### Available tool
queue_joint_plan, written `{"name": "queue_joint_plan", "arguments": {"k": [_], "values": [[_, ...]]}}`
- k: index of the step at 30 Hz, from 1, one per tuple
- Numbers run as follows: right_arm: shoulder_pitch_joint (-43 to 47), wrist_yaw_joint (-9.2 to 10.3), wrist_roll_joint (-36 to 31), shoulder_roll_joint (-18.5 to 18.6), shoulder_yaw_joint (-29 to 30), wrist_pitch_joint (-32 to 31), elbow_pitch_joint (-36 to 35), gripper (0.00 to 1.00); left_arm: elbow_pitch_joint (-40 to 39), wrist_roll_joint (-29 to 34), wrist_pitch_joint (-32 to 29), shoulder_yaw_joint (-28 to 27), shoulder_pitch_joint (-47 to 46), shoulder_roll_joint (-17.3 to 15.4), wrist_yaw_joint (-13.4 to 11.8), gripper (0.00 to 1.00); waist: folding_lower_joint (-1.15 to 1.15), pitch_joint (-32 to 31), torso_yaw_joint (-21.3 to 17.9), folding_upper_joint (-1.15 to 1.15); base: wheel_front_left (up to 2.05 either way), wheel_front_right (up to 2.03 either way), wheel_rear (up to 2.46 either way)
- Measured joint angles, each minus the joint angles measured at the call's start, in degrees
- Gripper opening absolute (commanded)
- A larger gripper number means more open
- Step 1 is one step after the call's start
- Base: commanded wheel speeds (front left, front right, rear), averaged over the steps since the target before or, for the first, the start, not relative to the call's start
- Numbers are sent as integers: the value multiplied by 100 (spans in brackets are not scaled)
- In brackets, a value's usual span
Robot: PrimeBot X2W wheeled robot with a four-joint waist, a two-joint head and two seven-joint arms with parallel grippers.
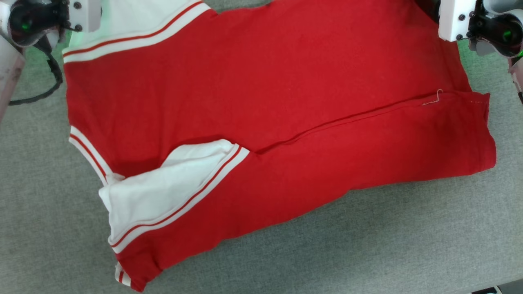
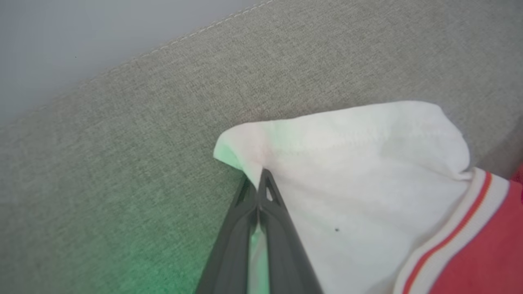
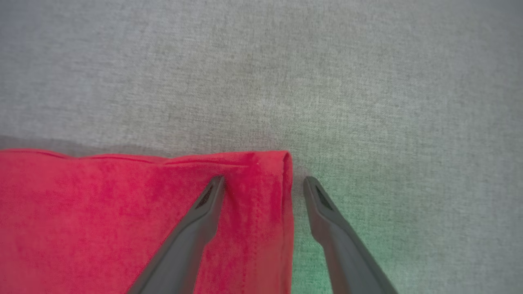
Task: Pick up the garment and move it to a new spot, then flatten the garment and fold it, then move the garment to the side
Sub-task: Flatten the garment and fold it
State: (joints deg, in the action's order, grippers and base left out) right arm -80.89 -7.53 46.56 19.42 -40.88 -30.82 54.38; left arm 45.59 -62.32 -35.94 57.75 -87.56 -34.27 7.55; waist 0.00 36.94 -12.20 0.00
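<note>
a: item one, the garment [image 1: 286, 102]: we log it spread over the grey woven surface [image 1: 388, 245], across the middle and top of the head view. red body, one side folded in along a slanted edge.
b: we add a white sleeve panel [image 1: 163, 192] with red-and-white trim at lower left, lying on the red body, and a second white sleeve [image 1: 135, 20] at the upper left corner.
a: item two, left gripper [image 2: 256, 183]: we note its fingers pressed together, pinching the edge of that second sleeve, at the centre of its wrist view.
b: item three, right gripper [image 3: 264, 179]: we note it spread wide, holding nothing. one finger lies over the garment's red hemmed corner, the other over bare surface just beside it.
</note>
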Motion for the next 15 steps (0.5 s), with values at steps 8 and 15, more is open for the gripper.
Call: {"name": "queue_joint_plan", "arguments": {"k": [8,15], "values": [[26,-1,236,156,-311,490,-54,0,-67,-324,538,158,99,34,-2,0,0,-109,89,0,0,0,0],[375,0,550,523,-722,1038,-561,0,-717,-639,1381,386,460,-37,-2,0,0,-426,234,0,0,0,0]]}}
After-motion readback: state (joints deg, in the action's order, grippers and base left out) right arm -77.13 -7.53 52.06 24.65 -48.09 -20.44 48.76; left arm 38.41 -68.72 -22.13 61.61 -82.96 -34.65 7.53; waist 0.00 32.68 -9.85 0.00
